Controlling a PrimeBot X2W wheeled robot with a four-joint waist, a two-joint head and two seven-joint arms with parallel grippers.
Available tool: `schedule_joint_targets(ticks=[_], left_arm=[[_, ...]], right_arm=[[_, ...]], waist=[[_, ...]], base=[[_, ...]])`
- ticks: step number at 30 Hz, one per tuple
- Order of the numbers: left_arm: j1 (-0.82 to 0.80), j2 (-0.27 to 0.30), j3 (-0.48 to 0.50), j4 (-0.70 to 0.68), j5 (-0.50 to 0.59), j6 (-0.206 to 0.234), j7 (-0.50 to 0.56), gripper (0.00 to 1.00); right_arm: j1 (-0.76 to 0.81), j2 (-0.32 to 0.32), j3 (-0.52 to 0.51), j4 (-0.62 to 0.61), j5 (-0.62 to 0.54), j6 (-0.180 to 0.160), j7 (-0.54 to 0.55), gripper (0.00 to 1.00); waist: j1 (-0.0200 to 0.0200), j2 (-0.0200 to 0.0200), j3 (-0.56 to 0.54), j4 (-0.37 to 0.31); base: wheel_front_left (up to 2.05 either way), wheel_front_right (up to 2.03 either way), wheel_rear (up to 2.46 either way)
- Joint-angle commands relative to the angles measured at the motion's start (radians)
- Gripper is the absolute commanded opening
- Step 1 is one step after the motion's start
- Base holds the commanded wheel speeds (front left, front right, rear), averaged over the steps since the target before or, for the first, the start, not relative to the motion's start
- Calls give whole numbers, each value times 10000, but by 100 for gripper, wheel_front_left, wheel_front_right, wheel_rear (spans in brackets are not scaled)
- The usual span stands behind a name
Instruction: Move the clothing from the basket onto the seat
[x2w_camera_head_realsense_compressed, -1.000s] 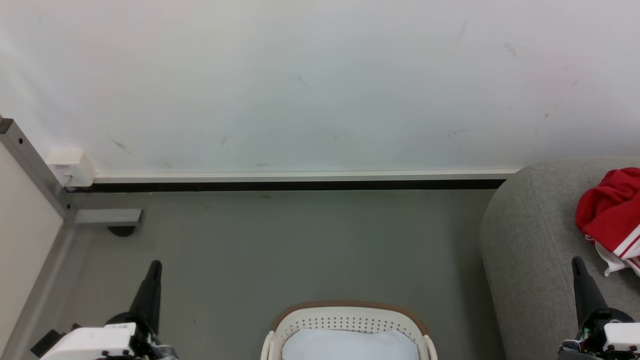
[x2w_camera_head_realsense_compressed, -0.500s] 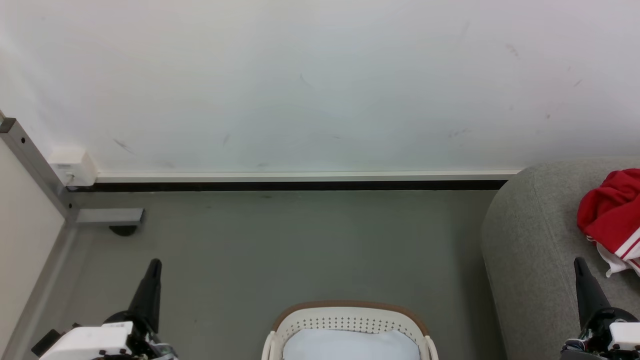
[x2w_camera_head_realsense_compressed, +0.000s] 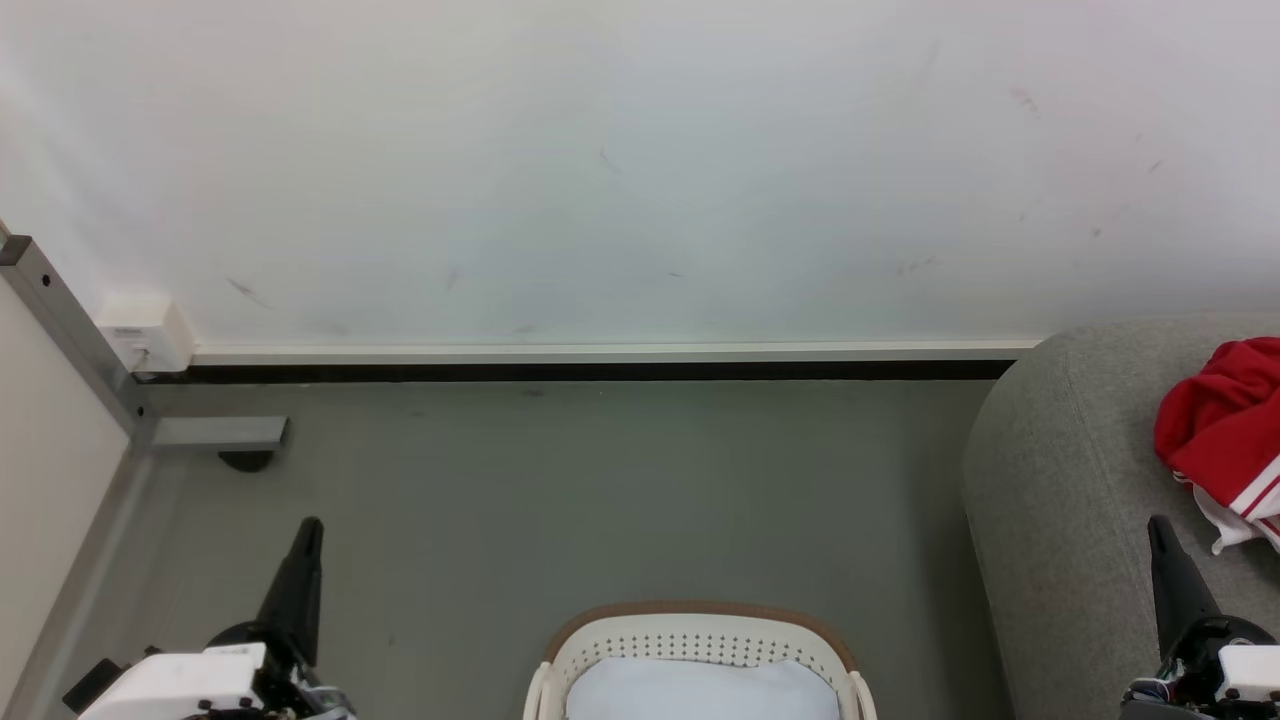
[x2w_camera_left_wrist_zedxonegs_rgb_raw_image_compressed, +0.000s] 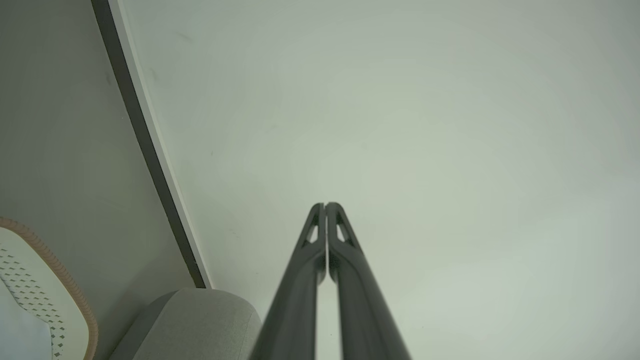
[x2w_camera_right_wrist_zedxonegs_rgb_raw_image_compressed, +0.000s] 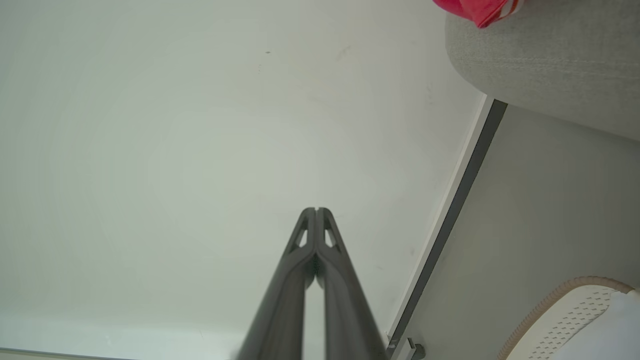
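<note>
Shows the clothing (x2w_camera_head_realsense_compressed: 1215, 430) heaped on the seat (x2w_camera_head_realsense_compressed: 1060, 480), apart from the basket (x2w_camera_head_realsense_compressed: 700, 612), no red in its visible part. Keeps left gripper (x2w_camera_head_realsense_compressed: 311, 527) and right gripper (x2w_camera_head_realsense_compressed: 1155, 524) empty with fingers (x2w_camera_left_wrist_zedxonegs_rgb_raw_image_compressed: 300, 280) pressed together, unmoved over the last second; suggests transfer finished

I read the plain grey floor (x2w_camera_head_realsense_compressed: 600, 500) as the main carrier. Two things stand directly on it. The oval cream-white perforated plastic basket with a brown rim (x2w_camera_head_realsense_compressed: 700, 612) is at near centre. The large light grey woven-fabric sofa (x2w_camera_head_realsense_compressed: 1060, 480) is to the right, apart from the basket. On the sofa lies a crumpled bright red garment with white stripes (x2w_camera_head_realsense_compressed: 1215, 420). At far left a grey metal foot (x2w_camera_head_realsense_compressed: 218, 433) rests on the floor near the white wall (x2w_camera_head_realsense_compressed: 600, 180).
</note>
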Motion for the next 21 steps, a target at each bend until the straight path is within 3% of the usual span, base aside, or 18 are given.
schedule_joint_targets(ticks=[1, 21], left_arm=[[-73, 19, 29, -41, -121, -1, 30, 0], [-70, 19, 28, -45, -120, 0, 29, 0]], right_arm=[[-115, -91, -4, -46, 1, -21, -11, 0], [-138, -232, 198, -116, 193, -21, -172, 0]], waist=[[0, 0, 0, 0], [0, 0, 2, 0]], base=[[0, 0, 0], [0, 0, 0]])
